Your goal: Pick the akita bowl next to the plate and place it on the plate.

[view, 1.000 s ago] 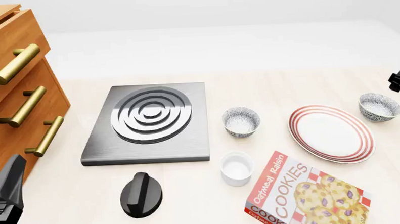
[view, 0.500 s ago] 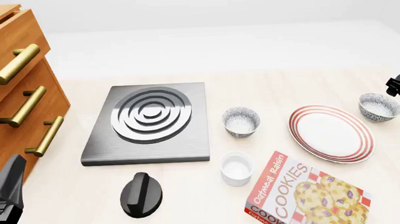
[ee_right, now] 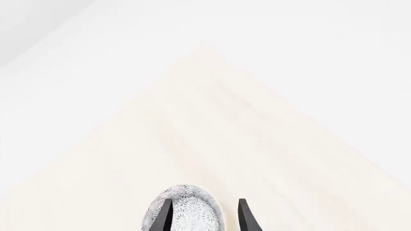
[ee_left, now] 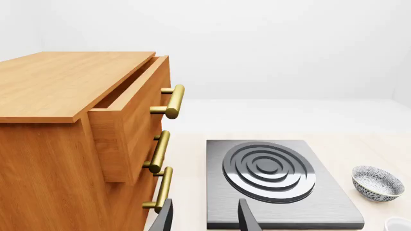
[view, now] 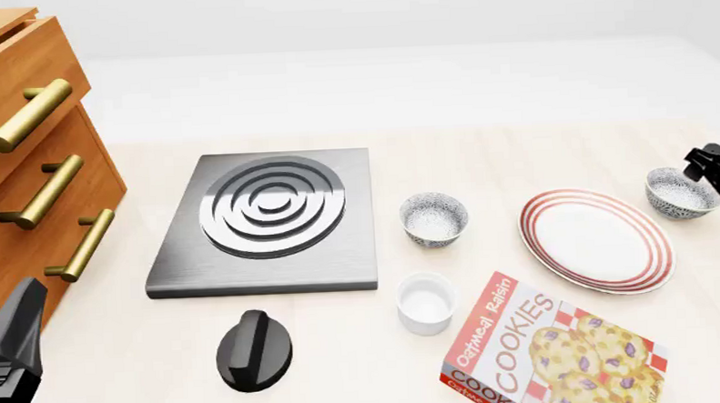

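The akita bowl (view: 680,192) is parked just right of the plate (view: 595,239), not on it, with a small gap showing between them. It's a small round thing, speckled grey-black outside. The plate is wide and white, ringed with red stripes round the rim. The right gripper (ee_right: 204,216) is seen with its two dark fingers spread apart; in the right wrist view the bowl's rim sits between them, though whether anything's actually touching can't be told.

Left of the plate a look-alike second bowl (view: 434,218) is found, and in front of the plate a red cookie box (view: 549,348) reading "Oatmeal Raisin COOKIES", with a plain white ramekin (view: 425,302) next to it. Further left of the plate, a brushed grey stove plate (view: 267,219) with black rings is laid flat.

The left gripper (ee_left: 204,216) is held open too, nothing in it, far left of the plate.
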Robot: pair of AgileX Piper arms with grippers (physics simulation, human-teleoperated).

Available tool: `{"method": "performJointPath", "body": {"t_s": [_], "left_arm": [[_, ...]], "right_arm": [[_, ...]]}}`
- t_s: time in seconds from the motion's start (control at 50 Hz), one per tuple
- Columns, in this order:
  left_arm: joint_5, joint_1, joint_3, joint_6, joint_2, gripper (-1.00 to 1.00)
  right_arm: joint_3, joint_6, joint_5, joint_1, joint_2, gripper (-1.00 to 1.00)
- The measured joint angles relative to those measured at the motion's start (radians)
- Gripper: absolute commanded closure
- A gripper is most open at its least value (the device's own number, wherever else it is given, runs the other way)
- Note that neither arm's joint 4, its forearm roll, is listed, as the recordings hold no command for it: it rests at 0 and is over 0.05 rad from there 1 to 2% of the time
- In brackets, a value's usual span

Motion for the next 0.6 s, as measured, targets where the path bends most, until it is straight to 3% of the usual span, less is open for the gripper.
{"method": "performJointPath", "body": {"t_s": [0.6], "left_arm": [[0.0,0.0,0.0,0.0,0.0,-1.0]], "right_arm": [[-0.023,0.088,0.032,-0.006,0.077,-1.0]]}}
